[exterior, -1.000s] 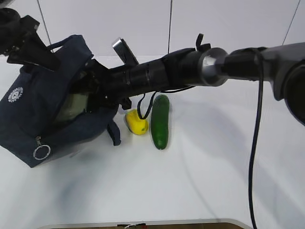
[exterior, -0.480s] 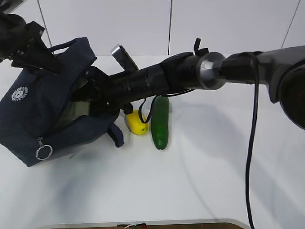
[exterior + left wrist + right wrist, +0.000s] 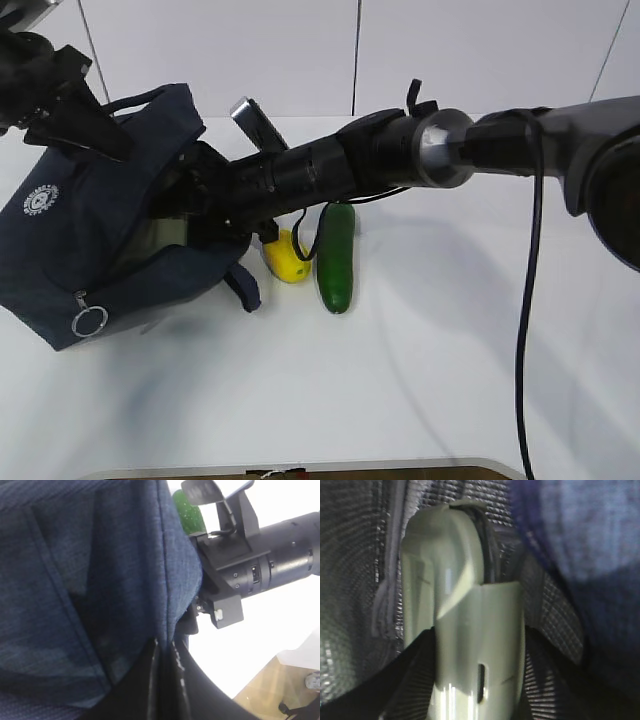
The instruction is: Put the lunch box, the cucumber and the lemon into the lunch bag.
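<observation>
The navy lunch bag (image 3: 70, 240) lies tilted at the left with its mouth open to the right. My left gripper (image 3: 105, 135) is shut on the bag's upper edge and holds it up; in the left wrist view its fingers (image 3: 172, 675) pinch the navy fabric (image 3: 90, 580). My right arm reaches across into the bag's mouth. My right gripper (image 3: 477, 670) is shut on the lunch box (image 3: 465, 605), sage-green lid on edge, inside the silver lining. The box shows faintly in the mouth (image 3: 158, 232). The lemon (image 3: 285, 258) and cucumber (image 3: 337, 255) lie on the table beside the bag.
The white table (image 3: 420, 380) stretches to the front and right of the cucumber. My right arm (image 3: 400, 155) spans above the lemon and cucumber. The zipper's silver ring pull (image 3: 88, 321) hangs at the bag's front corner. The cucumber's tip (image 3: 189, 515) shows behind the bag.
My left gripper has held the bag's upper edge about where it was, the mouth about as open as before. My right arm has shifted slightly with the lunch box in the bag. The lemon and cucumber have not moved.
</observation>
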{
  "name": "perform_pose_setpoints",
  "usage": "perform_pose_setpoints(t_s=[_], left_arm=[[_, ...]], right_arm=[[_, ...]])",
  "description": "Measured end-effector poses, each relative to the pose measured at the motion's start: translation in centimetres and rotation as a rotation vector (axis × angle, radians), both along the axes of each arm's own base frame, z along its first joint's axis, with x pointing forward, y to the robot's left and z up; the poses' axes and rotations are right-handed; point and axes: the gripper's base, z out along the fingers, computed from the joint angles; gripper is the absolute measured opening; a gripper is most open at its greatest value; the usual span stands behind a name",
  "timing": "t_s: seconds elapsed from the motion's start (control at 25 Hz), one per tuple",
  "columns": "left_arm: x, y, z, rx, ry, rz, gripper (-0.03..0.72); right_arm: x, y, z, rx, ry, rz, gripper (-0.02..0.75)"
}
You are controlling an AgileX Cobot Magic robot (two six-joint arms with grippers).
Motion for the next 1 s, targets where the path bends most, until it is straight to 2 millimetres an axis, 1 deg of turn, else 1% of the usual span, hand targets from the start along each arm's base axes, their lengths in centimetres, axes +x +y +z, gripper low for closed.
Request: perform_pose_setpoints(t_s=[0.2, 0.44, 0.52, 0.68, 0.72, 0.88, 1.0], left_arm=[[-0.1, 0.0, 0.0, -0.002, 0.011, -0.012, -0.008], [-0.2, 0.0, 0.0, -0.002, 0.011, -0.013, -0.008], [-0.2, 0.0, 0.0, -0.001, 0.010, -0.015, -0.008], [-0.2, 0.0, 0.0, 0.000, 0.014, -0.019, -0.008], [-0.2, 0.0, 0.0, -0.001, 0.016, -0.020, -0.008], [-0.3, -0.1, 0.0, -0.002, 0.022, -0.026, -0.008], [-0.3, -0.1, 0.0, -0.002, 0.025, -0.029, -0.008]], right_arm=[[-0.4, 0.0, 0.2, 0.019, 0.019, 0.057, 0.419], [-0.5, -0.2, 0.1, 0.000, 0.048, 0.064, 0.422], [-0.6, -0.3, 0.2, 0.009, 0.067, 0.076, 0.454], [-0.8, -0.2, 0.4, 0.026, 0.090, 0.101, 0.558], [-0.9, -0.2, 0.4, 0.027, 0.094, 0.105, 0.571], [-1.1, -0.2, 0.6, 0.044, 0.107, 0.125, 0.582], [-1.4, -0.2, 1.0, 0.066, 0.087, 0.188, 0.582]])
